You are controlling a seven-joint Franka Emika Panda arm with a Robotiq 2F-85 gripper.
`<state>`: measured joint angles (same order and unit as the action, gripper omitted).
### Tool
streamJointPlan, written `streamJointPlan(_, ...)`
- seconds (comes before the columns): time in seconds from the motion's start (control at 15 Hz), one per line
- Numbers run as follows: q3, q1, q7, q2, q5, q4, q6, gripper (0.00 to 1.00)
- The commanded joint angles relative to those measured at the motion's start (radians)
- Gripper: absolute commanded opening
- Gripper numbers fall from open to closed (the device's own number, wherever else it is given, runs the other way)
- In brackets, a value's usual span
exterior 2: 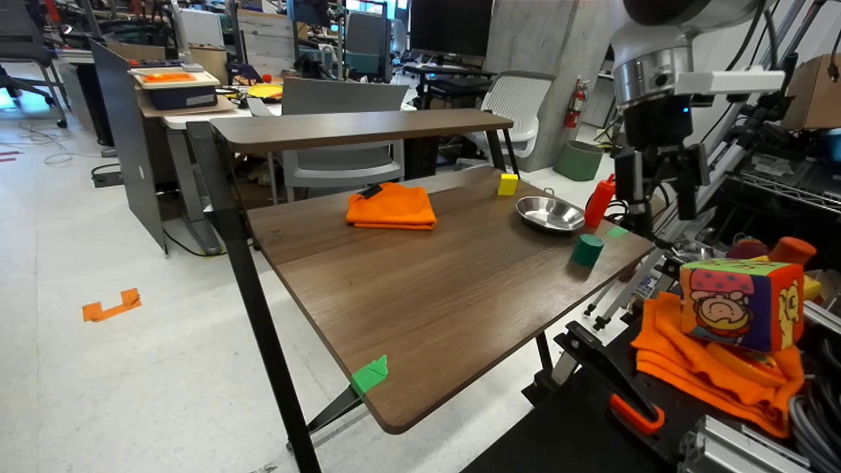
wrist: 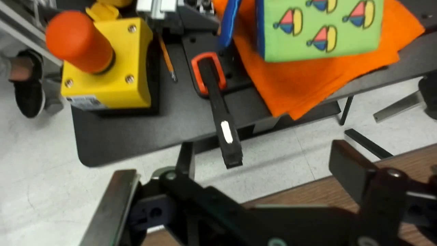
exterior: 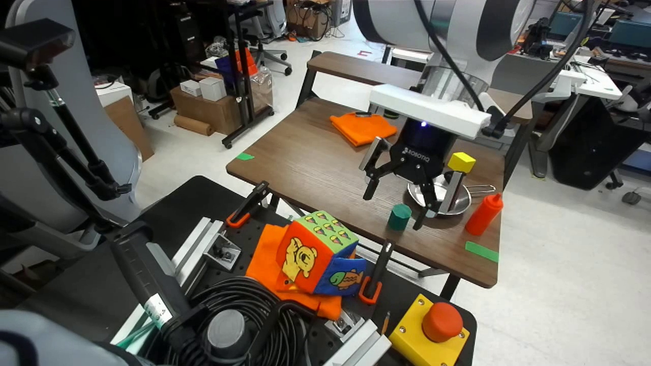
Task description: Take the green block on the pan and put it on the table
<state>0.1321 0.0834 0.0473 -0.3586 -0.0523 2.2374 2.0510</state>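
The green block (exterior: pixel 400 217) is a short cylinder standing on the brown table (exterior: pixel 315 157), beside the metal pan (exterior: pixel 462 203) and apart from it. In an exterior view the block (exterior 2: pixel 587 250) shows near the table's edge, with the pan (exterior 2: pixel 550 215) behind it and nothing seen inside. My gripper (exterior: pixel 395 206) is open and empty, its fingers spread wide above the table. It also hangs in an exterior view (exterior 2: pixel 662 217). In the wrist view the open gripper (wrist: pixel 266 160) has floor and table edge between its fingers; block and pan are out of that view.
A red bottle (exterior 2: pixel 599 202) stands beside the pan. A yellow block (exterior 2: pixel 507 184) and a folded orange cloth (exterior 2: pixel 391 205) are on the table. A black bench holds a soft picture cube (exterior: pixel 318 254), clamps (exterior: pixel 377 274) and a yellow box with a red button (wrist: pixel 109 68).
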Motion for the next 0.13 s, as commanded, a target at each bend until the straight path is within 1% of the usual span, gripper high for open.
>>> streamJointPlan(0.0,0.022,0.030,0.081,-0.011,0.031,-0.011,-0.131,1.00)
streamJointPlan(0.07,0.025,0.038,0.108,-0.033,0.048,-0.030,-0.160,1.00)
